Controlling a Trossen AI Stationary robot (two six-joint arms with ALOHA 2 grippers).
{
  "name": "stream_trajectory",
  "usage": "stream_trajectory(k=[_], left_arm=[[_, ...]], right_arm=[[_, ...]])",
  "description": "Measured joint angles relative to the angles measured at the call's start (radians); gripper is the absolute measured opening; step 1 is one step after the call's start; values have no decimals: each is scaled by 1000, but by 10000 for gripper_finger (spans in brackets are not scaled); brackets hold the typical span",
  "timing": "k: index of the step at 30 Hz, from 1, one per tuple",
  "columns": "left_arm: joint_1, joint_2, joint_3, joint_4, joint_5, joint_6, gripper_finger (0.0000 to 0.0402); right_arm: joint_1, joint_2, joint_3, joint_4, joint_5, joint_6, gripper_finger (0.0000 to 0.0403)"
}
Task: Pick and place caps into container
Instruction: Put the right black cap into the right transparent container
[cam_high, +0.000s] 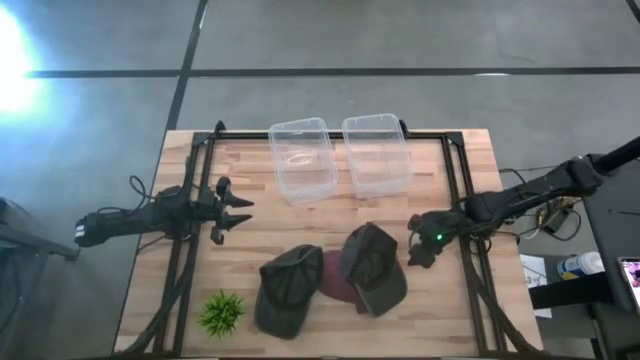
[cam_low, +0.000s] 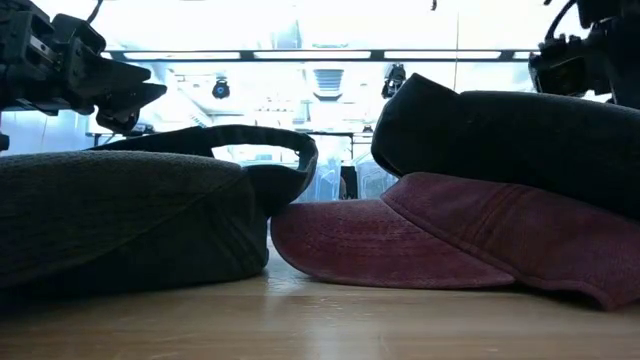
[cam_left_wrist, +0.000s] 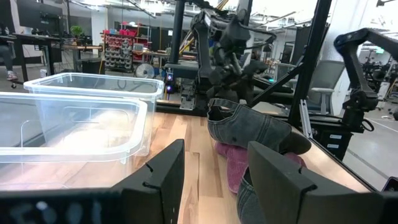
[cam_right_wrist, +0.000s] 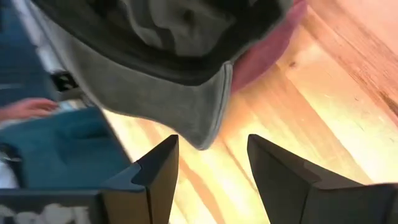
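Three caps lie close together on the near half of the table. One dark cap (cam_high: 288, 290) sits on the left, and a maroon cap (cam_high: 334, 278) lies in the middle. The second dark cap (cam_high: 375, 268) rests partly on the maroon cap (cam_low: 440, 240). My right gripper (cam_high: 415, 245) is open, just right of that second dark cap. Its fingers point at the cap's brim (cam_right_wrist: 202, 118) and touch nothing. My left gripper (cam_high: 238, 210) is open too. It hovers left of the caps and near the containers, facing across the table (cam_left_wrist: 214, 180).
Two clear plastic tubs (cam_high: 303, 160) (cam_high: 377, 153) stand side by side at the far middle of the table. A small green plant (cam_high: 222, 312) stands at the near left. Dark frame rails (cam_high: 462, 190) run along both sides of the table. Bare wood lies between the tubs and the caps.
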Motion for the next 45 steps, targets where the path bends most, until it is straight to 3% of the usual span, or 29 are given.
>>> stream_trajectory(k=[8, 14, 19, 23, 26, 32, 40, 45], left_arm=[[0, 0, 0, 0, 0, 0, 169], [0, 0, 0, 0, 0, 0, 169], [0, 0, 0, 0, 0, 0, 169], [0, 0, 0, 0, 0, 0, 169], [0, 0, 0, 0, 0, 0, 169], [0, 0, 0, 0, 0, 0, 169], [0, 4, 0, 0, 0, 0, 169], [0, 4, 0, 0, 0, 0, 169]], right_arm=[[28, 229, 13, 146, -48, -87, 221], [28, 331, 16, 189, -11, -154, 232], [28, 387, 14, 281, 10, -177, 229], [28, 414, 14, 343, -3, -189, 205], [28, 411, 14, 335, -3, -196, 158], [28, 348, 29, 276, 1, -196, 25], [17, 172, 193, -28, 49, -242, 16], [-49, 54, 332, -79, 117, -288, 15]])
